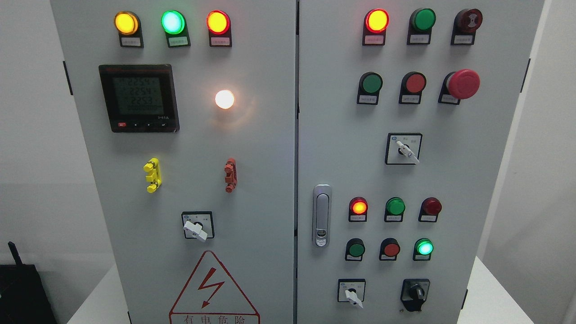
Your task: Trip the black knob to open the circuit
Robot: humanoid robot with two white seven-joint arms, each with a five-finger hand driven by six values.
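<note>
Single head view, facing the grey control cabinet (270,148) head-on, close, slightly downward tilt

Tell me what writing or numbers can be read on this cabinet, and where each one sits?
"2254", "2254", "2253": three rows on the black meter; its lowest row is too blurred.
"有电危险": under the lightning bolt on the red warning triangle.
Small labels under the lamps and buttons, and marks around the black knob: too small to read.
</note>
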